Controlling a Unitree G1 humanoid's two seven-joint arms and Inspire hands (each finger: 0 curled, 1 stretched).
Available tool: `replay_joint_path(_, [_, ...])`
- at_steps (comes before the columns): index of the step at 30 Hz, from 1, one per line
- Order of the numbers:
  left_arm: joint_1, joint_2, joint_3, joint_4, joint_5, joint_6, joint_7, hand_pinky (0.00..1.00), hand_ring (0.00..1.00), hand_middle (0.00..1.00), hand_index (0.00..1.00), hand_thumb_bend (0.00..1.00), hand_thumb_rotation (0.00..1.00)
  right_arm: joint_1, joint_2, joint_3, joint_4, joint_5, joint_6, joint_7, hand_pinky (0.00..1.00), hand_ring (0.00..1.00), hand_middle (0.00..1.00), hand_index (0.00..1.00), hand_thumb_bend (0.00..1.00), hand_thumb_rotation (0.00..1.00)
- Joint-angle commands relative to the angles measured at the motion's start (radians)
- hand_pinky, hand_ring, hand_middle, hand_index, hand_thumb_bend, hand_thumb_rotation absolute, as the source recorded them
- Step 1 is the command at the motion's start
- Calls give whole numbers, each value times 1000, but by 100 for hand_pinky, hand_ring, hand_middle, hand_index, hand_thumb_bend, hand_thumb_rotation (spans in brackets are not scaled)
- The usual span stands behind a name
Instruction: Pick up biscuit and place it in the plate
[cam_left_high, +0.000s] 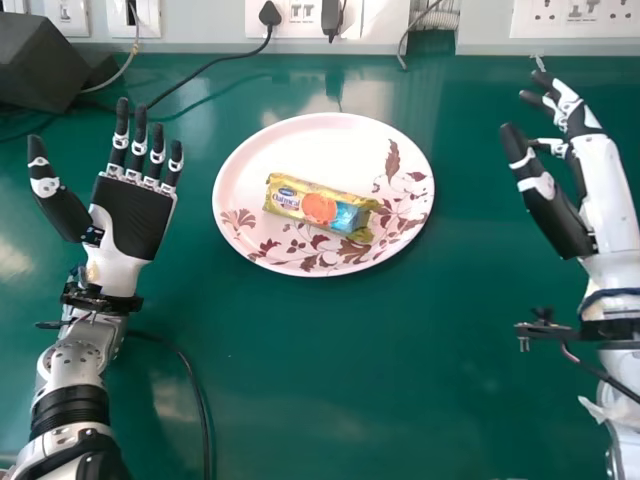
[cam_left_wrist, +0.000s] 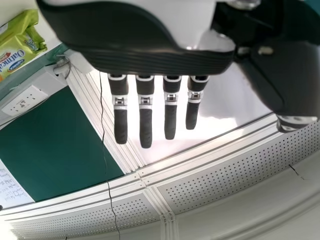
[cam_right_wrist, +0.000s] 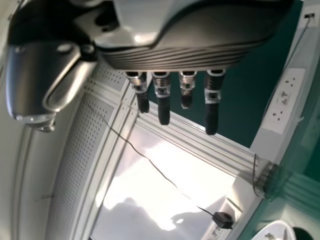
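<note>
Biscuit packet: one (cam_left_high: 318, 207) in the head view, lying flat and a little aslant on the plate, inside the rim all round, both ends short of the edge
Plate: one (cam_left_high: 250, 160), round, pale, with brown leaf patterns, between the two hands and nearer the table's wall side than its near side
Left hand: one (cam_left_high: 130, 215), at the head view's left, palm up, fingers straight and open, thumb out to the side; bare table ran between it and the plate rim
Right hand: one (cam_left_high: 605, 185), at the head view's right, fingers loosely straight and open, thumb apart from them; a wider strip of table lay between it and the plate rim
Table: one (cam_left_high: 330, 400), green, its far edge along the wall; the widest open stretch lay on the plate's near side, between the two arms
Black box: one (cam_left_high: 40, 55), at the far left corner
Plugs: two, both black, one (cam_left_high: 269, 14) left of the other (cam_left_high: 331, 16), beyond the table's far edge
</note>
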Motion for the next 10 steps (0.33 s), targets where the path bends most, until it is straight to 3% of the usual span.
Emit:
replay_joint_path(1, [83, -34, 0, 66, 21, 11, 15, 65, 72, 84, 89, 88, 69, 14, 18, -13, 27, 57, -39, 3, 71, 83, 90, 100, 85, 61])
replay_joint_path(10, [65, -34, 1, 95, 24, -1, 4, 63, 71, 84, 88, 89, 69, 15, 55, -37, 135, 262, -158, 44, 73, 84, 91, 100, 83, 62])
